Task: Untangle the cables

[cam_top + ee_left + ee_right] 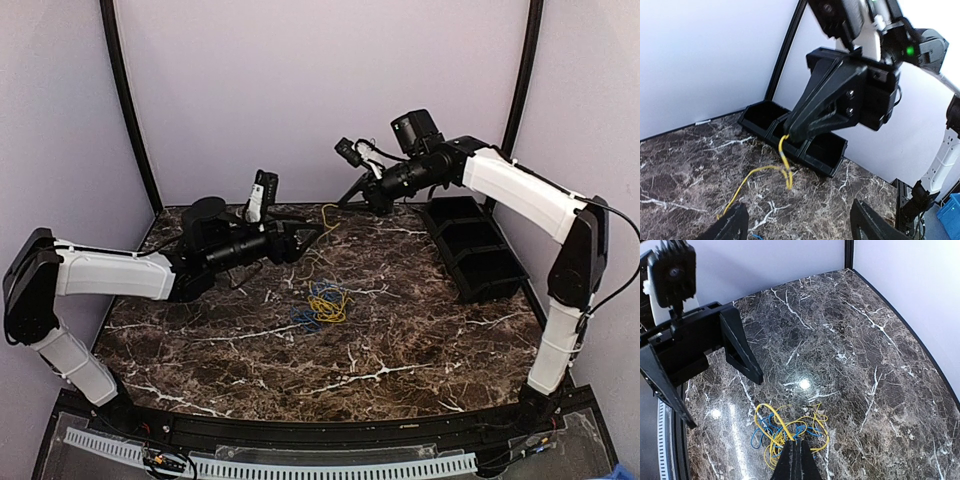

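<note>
A tangled bundle of yellow and blue cables (322,303) lies on the marble table, mid-centre. It also shows in the right wrist view (785,427), below the gripper. My right gripper (799,446) is shut on one yellow cable (771,415) and holds its end raised above the table. In the top view the right gripper (347,198) is at the back, and the yellow cable (328,216) hangs from it and trails toward the bundle. The left wrist view shows this pinched cable (784,160). My left gripper (310,234) is open and empty (799,212), just left of the hanging cable.
A black bin row with three compartments (478,262) stands at the right back of the table and shows in the left wrist view (832,162). Purple walls with black corner posts close in the table.
</note>
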`<state>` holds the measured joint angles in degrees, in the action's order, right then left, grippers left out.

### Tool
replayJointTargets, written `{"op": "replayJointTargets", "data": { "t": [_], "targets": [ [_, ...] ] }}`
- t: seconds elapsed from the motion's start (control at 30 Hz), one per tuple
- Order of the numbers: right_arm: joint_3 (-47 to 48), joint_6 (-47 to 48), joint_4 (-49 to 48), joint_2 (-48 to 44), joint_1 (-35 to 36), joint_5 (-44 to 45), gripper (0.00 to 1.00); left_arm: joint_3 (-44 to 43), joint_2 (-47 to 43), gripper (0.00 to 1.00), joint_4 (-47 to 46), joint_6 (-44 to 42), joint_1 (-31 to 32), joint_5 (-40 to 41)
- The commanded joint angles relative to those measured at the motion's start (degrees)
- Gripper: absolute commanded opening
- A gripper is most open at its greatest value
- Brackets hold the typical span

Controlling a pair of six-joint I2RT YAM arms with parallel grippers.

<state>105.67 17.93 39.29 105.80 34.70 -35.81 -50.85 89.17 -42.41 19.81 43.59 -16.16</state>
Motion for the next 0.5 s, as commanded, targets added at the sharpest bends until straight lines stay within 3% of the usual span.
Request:
{"op": "replayJointTargets", "data": {
  "t": [0.0,0.23,0.4,0.47],
  "targets": [
    [1.56,1.03,0.36,-0.71,1.53,2.04,0.0,-1.63,-2.39,0.74,-2.54,-0.79,0.35,-2.42],
    [1.21,1.99,0.19,-2.11,3.8,4.25,0.0,-10.66,2.63,0.69,9.5,5.4,0.34,0.89],
    [0.91,1.61,0.18,-2.75,4.15,4.17,0.0,-11.83,3.66,0.53,10.1,6.64,0.33,0.87],
    [0.63,1.5,-0.03,-2.93,4.14,4.17,0.0,-12.08,3.73,0.51,10.71,6.86,0.28,1.02]
  ]
}}
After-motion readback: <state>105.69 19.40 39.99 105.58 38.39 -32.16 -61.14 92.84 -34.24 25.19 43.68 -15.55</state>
